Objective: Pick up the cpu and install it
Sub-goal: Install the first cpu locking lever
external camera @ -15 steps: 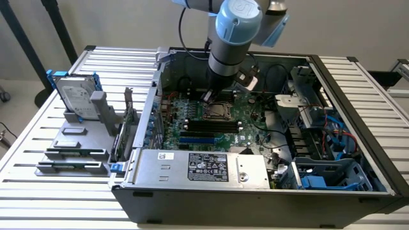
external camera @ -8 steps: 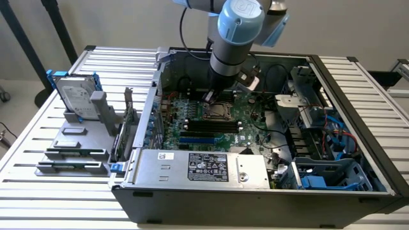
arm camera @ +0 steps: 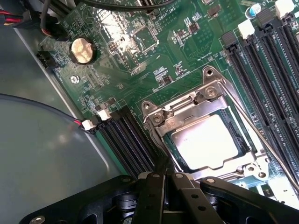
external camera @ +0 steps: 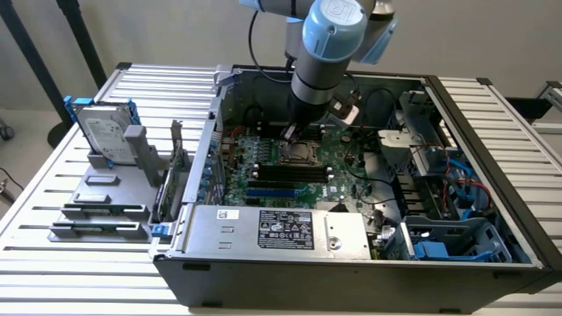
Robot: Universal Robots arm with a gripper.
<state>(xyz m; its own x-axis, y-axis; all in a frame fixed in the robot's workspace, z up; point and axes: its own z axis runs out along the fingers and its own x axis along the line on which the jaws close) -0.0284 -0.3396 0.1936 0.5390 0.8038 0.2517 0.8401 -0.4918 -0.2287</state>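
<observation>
In the exterior view, I see the arm reaching down into the open computer case [external camera: 491,197], with the gripper [external camera: 290,131] poised just above the socket [external camera: 301,153] near the middle of the motherboard [external camera: 290,178]; from here I cannot tell whether it grips anything. The case holds the motherboard, a power supply [external camera: 276,230] along its near wall, and blue drive bays [external camera: 439,247] at the exterior view's right corner. Outside the case, on the table's slatted top [external camera: 52,178], a grey stand carries a hard drive [external camera: 104,135] in a blue frame. In the wrist view, the cpu [arm camera: 205,142] lies flat inside the socket frame [arm camera: 161,119], its silver top exposed, beside the memory slots [arm camera: 131,140]. The gripper's fingers [arm camera: 156,196] sit closed together with nothing between them, just short of the socket's edge. I judge the cpu light, rigid and smooth-topped, yet fragile on its contact side; any hold belongs on its thin outer edges, kept level.
</observation>
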